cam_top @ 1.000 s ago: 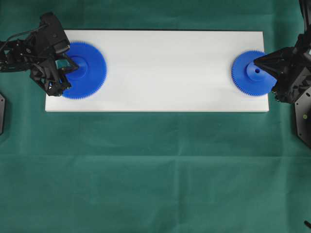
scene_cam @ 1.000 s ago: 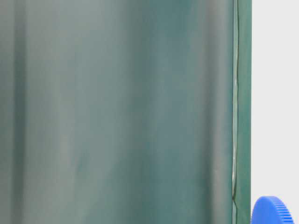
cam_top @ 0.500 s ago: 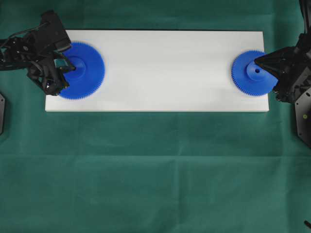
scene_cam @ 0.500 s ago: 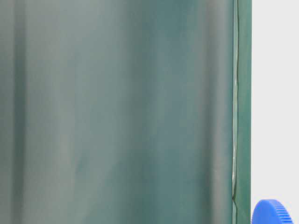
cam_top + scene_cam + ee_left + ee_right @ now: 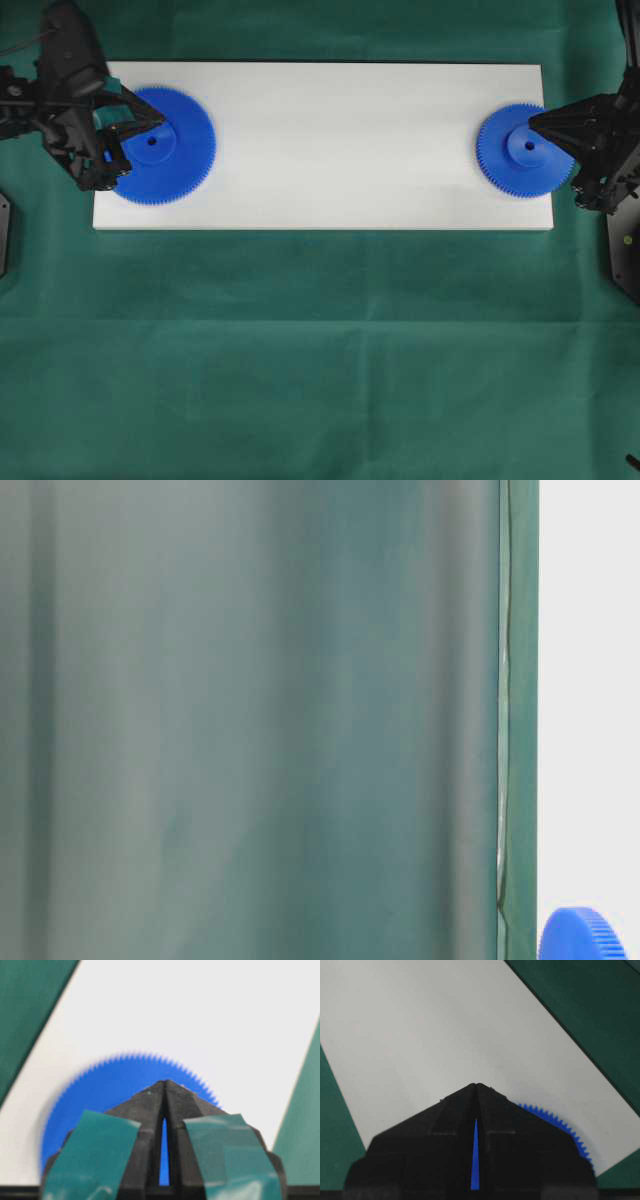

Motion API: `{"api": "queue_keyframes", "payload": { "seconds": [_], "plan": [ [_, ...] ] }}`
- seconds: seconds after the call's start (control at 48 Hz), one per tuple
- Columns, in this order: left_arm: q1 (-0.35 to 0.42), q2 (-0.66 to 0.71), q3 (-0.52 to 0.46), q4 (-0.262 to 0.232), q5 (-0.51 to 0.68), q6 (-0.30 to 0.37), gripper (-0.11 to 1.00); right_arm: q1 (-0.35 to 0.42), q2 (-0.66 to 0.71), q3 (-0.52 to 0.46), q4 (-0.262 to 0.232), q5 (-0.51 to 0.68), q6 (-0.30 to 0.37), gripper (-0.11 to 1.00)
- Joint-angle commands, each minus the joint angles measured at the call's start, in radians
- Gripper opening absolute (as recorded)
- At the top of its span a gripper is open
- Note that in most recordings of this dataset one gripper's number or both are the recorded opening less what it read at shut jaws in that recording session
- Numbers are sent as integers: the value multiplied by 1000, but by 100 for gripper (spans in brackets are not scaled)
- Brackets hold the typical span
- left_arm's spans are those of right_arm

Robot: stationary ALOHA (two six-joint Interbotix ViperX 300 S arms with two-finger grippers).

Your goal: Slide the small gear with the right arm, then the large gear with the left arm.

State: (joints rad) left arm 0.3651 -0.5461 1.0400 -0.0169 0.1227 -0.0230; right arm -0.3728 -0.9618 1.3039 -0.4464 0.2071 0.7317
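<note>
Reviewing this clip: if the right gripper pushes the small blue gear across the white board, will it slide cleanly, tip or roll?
The small gear lies flat on the white board, so tipping or rolling looks unlikely. It looks like rigid plastic, probably light, so it should slide easily. Pushed off-centre by the right gripper, it may spin.

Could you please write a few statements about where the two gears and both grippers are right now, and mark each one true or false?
1. Both gears lie on the white board. True.
2. The large gear sits at the board's right end. False: it is at the left end; the small gear is at the right end.
3. The right gripper has its fingers spread wide. False: the right wrist view shows the tips meeting.
4. The left gripper points over the large gear. True.
5. The two gears touch. False: they are far apart.
</note>
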Motion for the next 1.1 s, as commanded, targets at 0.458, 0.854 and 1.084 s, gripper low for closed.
{"api": "queue_keyframes", "payload": {
  "seconds": [0.458,0.854,1.084],
  "plan": [
    [-71,-109,31,2,-58,0,0,3,-3,-12,-3,-63,-6,50],
    [-272,-262,123,0,-107,216,0,160,-8,-6,-66,-110,-48,50],
    [-293,-387,201,-2,-118,183,0,216,-8,17,-121,-183,-48,50]
  ]
}}
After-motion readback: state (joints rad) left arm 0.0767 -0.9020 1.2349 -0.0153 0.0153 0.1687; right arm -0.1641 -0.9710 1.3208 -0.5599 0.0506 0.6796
